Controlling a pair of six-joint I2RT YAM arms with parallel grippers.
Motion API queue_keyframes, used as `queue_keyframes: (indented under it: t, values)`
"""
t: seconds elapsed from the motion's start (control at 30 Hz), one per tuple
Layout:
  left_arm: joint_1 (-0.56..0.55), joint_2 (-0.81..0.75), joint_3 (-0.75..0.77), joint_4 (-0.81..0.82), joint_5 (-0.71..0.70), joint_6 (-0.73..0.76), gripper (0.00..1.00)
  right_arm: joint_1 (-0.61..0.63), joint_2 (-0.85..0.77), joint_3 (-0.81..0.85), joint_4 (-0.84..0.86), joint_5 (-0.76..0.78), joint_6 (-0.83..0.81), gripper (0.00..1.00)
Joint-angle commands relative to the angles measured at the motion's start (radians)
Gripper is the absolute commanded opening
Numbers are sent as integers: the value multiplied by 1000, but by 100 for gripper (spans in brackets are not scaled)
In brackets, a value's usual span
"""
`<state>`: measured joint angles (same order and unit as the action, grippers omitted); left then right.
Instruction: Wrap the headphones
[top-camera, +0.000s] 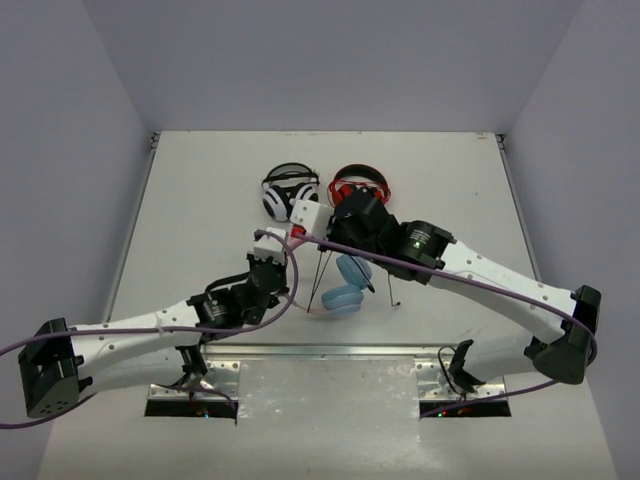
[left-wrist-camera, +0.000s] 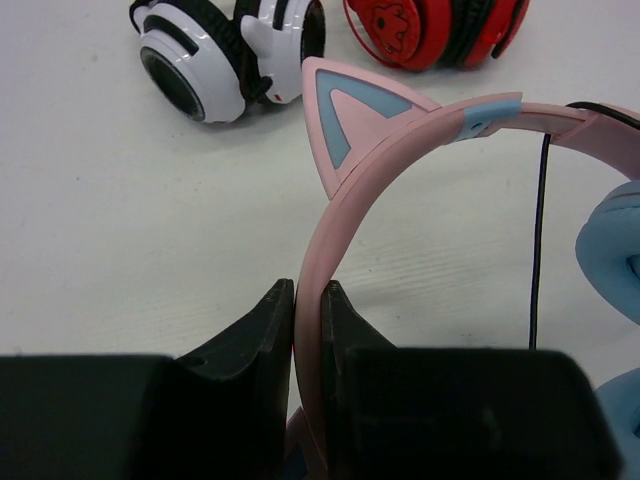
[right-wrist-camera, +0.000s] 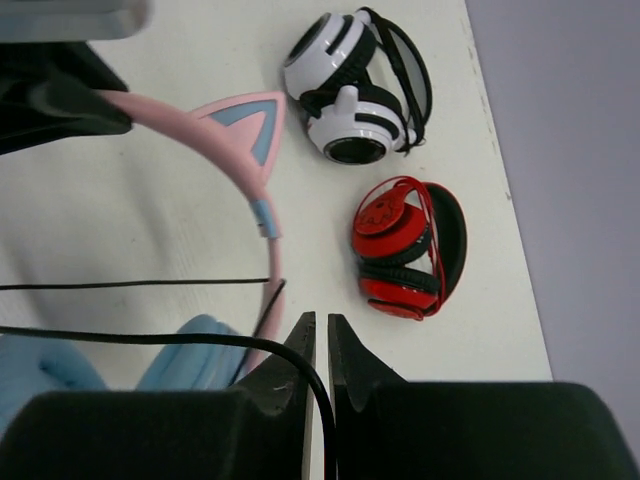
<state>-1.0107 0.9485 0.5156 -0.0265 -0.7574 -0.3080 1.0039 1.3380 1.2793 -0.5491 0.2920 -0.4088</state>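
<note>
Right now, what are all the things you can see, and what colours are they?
cat-ear headphones: 1, pink headband, light blue earcups, above mid-table
cable: 1, black, beside the blue earcups
white-and-black headphones: 1, white and black, far side, left of the red pair
red-and-black headphones: 1, red and black, far side, right
table: 1, off-white, under everything
left gripper: 1, black, shut on the pink headband
right gripper: 1, black, shut on the cable

The headphones (top-camera: 346, 288) are held above mid-surface (top-camera: 200, 200), between the two arms. Behind them, toward the far edge, the left headset (top-camera: 288, 192) sits just beside the right headset (top-camera: 362, 186). The left pincer (left-wrist-camera: 308, 290) clasps the headband (left-wrist-camera: 400, 150) at the headphones' left. The right pincer (right-wrist-camera: 321, 320) pinches the cable (right-wrist-camera: 150, 338) behind them.
</note>
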Motion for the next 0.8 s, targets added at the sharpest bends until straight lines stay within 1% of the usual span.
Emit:
queue_keyframes:
  t: [0.0, 0.17, 0.23, 0.27, 0.33, 0.37, 0.57, 0.63, 0.77]
  values:
    - [-43, -36, 17, 43, 20, 37, 0, -63, 1, 44, 117, 122, -32, 9]
    - [-103, -94, 29, 31, 21, 53, 0, -183, 27, 64, 107, 59, -28, 12]
    - [-118, -109, 44, 28, -2, 46, 0, -232, 47, 77, 89, 15, -16, 9]
    - [-132, -116, 52, -8, -6, 47, 1, -244, 49, 74, 87, 1, -7, 7]
    - [-149, -131, 61, -16, -7, 50, 0, -283, 49, 52, 100, -28, 8, 3]
    - [-155, -137, 66, -30, -13, 49, 0, -292, 49, 43, 106, -48, 14, 1]
    - [-207, -180, 121, -102, -65, 29, 0, -367, 7, -37, 167, -125, 71, 1]
    - [-218, -195, 144, -107, -50, 36, 0, -396, -2, -57, 184, -168, 97, 1]
    - [-233, -212, 179, -113, -43, 46, 0, -407, 4, -54, 183, -212, 120, 1]
